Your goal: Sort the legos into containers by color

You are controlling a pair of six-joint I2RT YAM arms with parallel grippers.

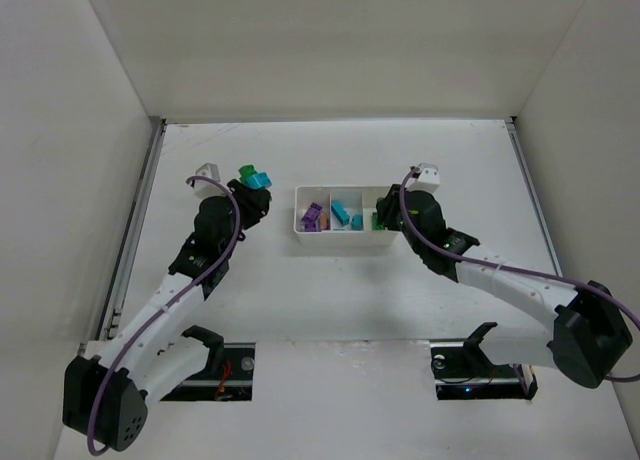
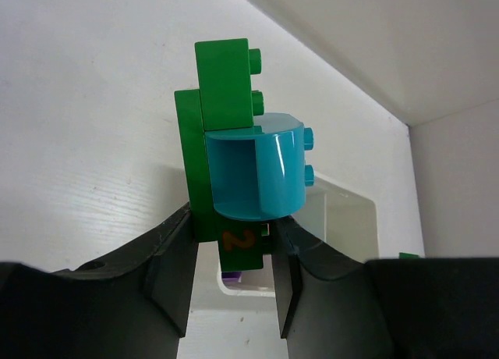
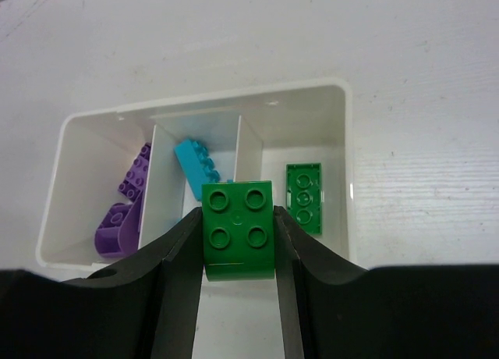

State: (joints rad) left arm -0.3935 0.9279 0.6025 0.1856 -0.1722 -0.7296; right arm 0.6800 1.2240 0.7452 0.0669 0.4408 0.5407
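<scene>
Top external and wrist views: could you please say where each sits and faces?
Top external: above and behind, looking down on the table; left arm and right arm show.
Left wrist: looks along the left tool clamping a green-and-cyan stack, tray beyond.
Right wrist: looks down past the right tool holding a green brick.
All share the tray.

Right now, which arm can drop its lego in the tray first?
Right. The right end effector holds a green brick at the tray; the left end effector holds a joined green-and-cyan stack away from it.
</scene>
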